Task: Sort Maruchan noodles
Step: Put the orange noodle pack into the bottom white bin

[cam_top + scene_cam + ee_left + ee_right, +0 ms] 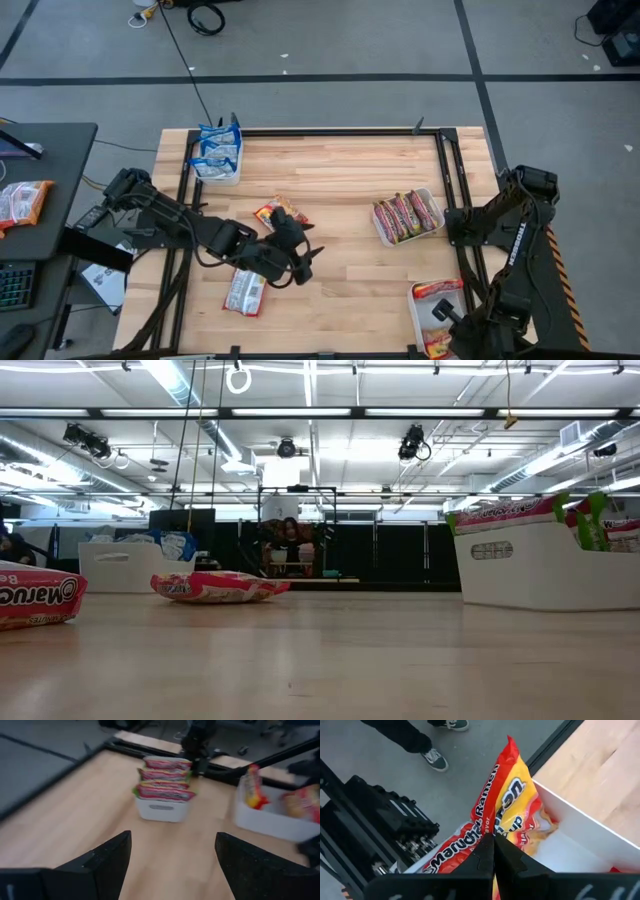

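Noodle packets sorted across white trays on the wooden table (340, 200)

Left gripper (300, 262), jaws apart, hovers near a loose pinkish packet (245, 292); right gripper (494, 857), jaws together, pinches an orange-yellow packet (507, 805) above a tray

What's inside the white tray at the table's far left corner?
The tray holds blue-white Maruchan noodle packets standing on edge, about three showing. Anything beneath or between them is covered.

Three white trays (228, 172) (385, 232) (418, 312) are sitting on the wooden table (340, 180); a keyboard (14, 285) is lying lower left.
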